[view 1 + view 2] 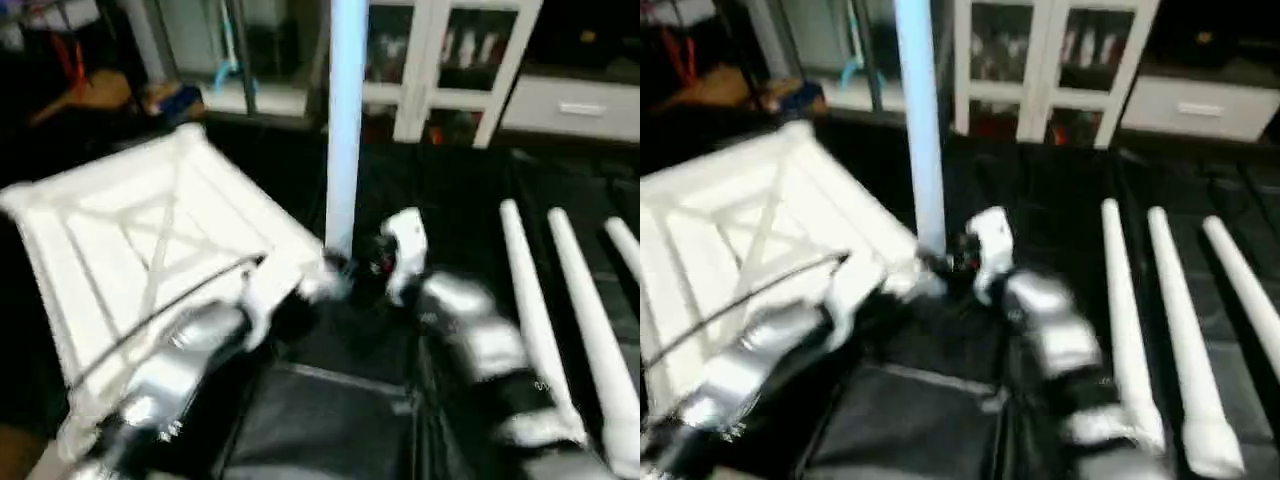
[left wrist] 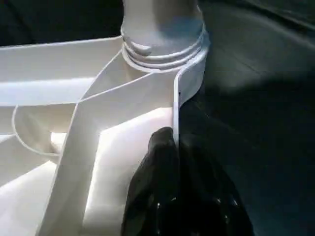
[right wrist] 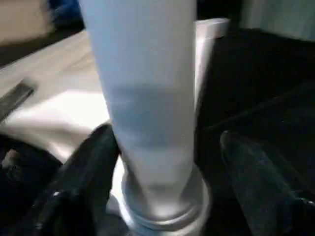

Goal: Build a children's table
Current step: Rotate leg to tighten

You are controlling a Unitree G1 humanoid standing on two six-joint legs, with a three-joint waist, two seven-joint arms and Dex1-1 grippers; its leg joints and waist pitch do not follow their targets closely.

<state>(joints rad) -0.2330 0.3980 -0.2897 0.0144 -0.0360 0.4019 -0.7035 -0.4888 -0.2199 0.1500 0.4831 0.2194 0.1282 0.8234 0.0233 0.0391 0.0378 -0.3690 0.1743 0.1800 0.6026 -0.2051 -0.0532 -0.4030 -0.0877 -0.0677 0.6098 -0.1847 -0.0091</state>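
Observation:
The white square table top (image 1: 130, 240) lies upside down on the left, its X ribs facing up. One white leg (image 1: 345, 120) stands upright in the top's near corner socket (image 2: 162, 59), its thread partly showing. My left gripper (image 1: 300, 295) is shut on the top's rim (image 2: 174, 98) just beside that socket. My right gripper (image 1: 385, 265) is open around the base of the upright leg (image 3: 147, 98); one finger (image 3: 88, 167) touches it and the other stands apart. Three loose legs (image 1: 535, 310) lie side by side on the right.
Everything rests on a black mat (image 1: 330, 420). A white glass-door cabinet (image 1: 440, 60) and a white drawer unit (image 1: 570, 100) stand along the back. Clutter sits at the back left.

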